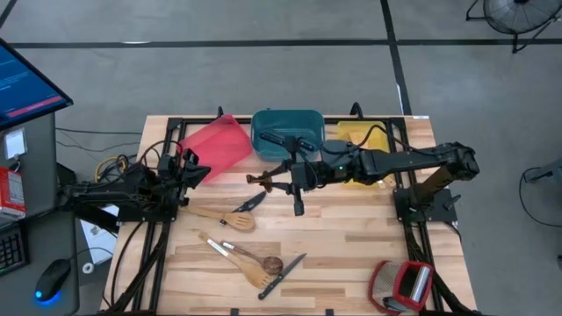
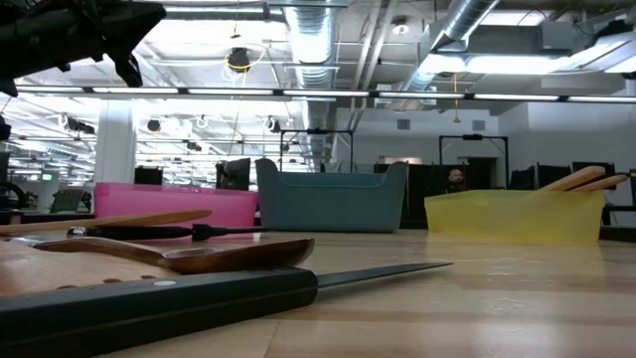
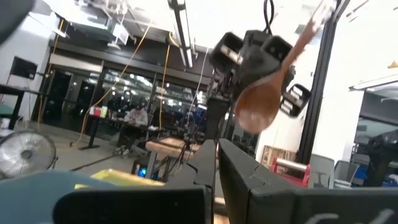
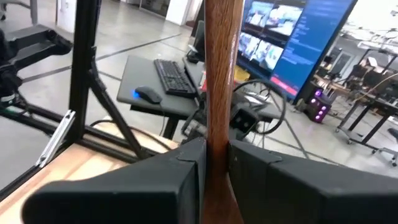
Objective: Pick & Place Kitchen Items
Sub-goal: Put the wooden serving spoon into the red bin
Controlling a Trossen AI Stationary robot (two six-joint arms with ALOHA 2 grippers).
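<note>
The right hand [image 1: 279, 178] is clenched on the handle of a brown wooden spoon [image 1: 261, 179], held above the tabletop [image 1: 351, 237] just in front of the teal rectangular tray [image 1: 287, 130]; its long axis runs crosswise. The left hand [image 1: 195, 168], clenched empty, waits by the red tray [image 1: 217, 145].

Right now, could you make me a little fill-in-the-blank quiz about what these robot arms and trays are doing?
1. The right gripper is shut on a wooden ____.
2. The tray between the red tray and the yellow tray is coloured ____.
3. The left gripper, holding nothing, is ____.

Missing words: spoon; teal; shut
</note>
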